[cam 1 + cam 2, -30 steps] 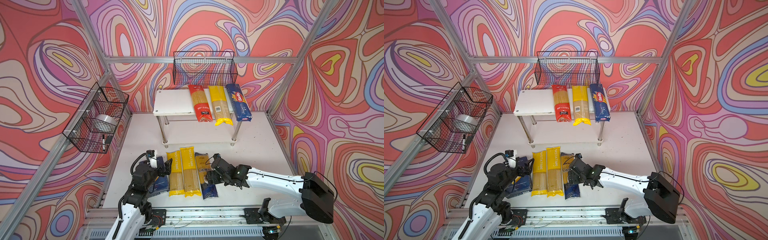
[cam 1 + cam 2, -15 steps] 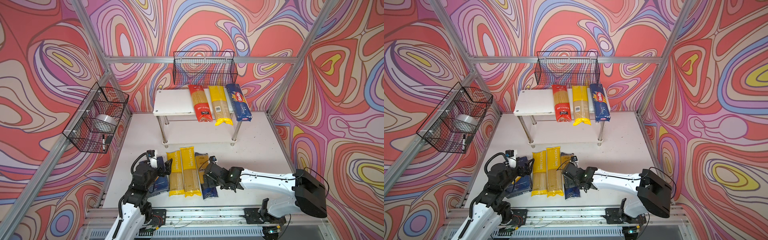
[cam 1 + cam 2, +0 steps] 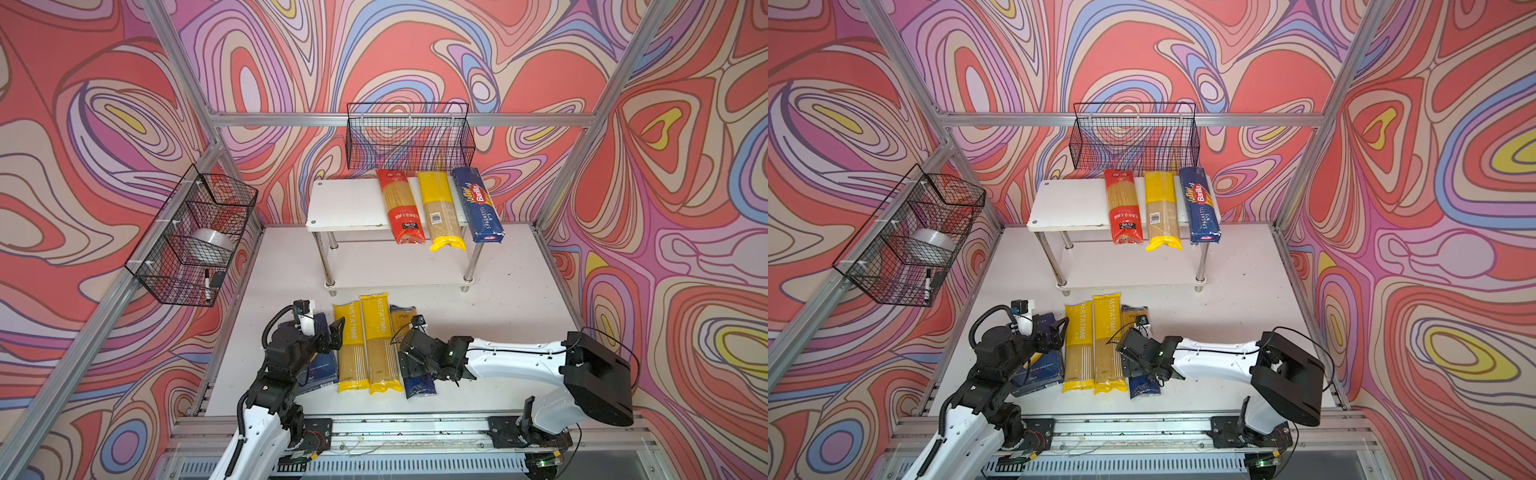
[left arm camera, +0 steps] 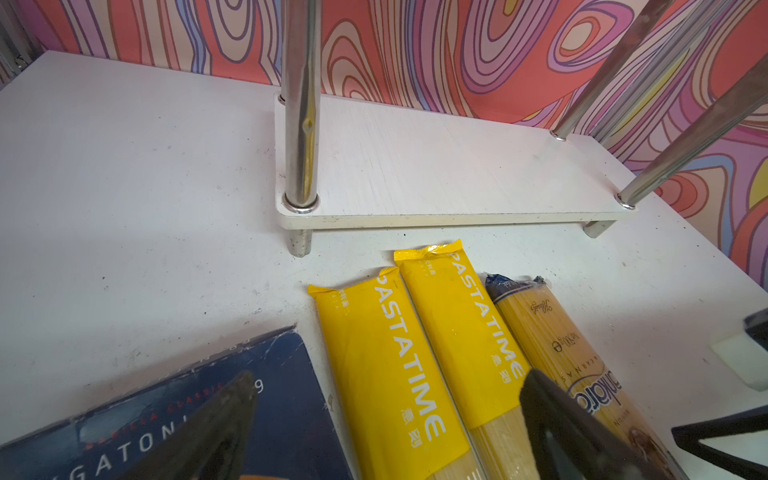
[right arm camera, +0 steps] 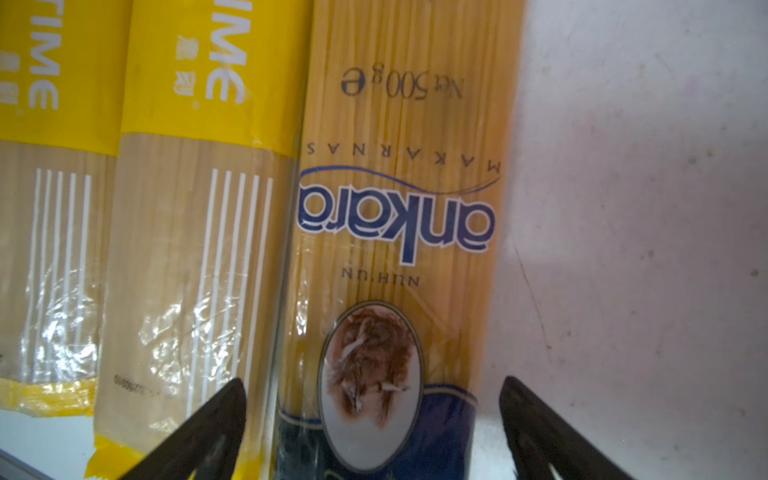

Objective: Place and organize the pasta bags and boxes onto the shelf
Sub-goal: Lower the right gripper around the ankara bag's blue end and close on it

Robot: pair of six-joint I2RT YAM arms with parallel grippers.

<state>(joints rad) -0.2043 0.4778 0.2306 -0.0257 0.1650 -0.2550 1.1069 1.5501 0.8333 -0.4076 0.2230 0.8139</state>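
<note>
Reaching further left across the desk (image 3: 498, 299) than a second before, the right tool (image 5: 372, 381) hung low over the Ankara spaghetti bag (image 5: 399, 232). Its fingers (image 5: 208, 419) were spread wide, one to each side of the packet, pinching nothing. That bag lay flat, pressed against two PASTATIME bags (image 3: 379, 340), all in front of the shelf (image 3: 345, 203). The left arm had not shifted. The left tool (image 4: 388, 374) was also spread and empty, above the Barilla rigatoni box (image 4: 291, 415) and the neighbouring bags. On the shelf's top board lay a red-ended spaghetti bag (image 3: 401, 208), a yellow-ended bag (image 3: 440, 212) and the Barilla Spaghetti n.5 box (image 3: 478, 203), side by side.
</note>
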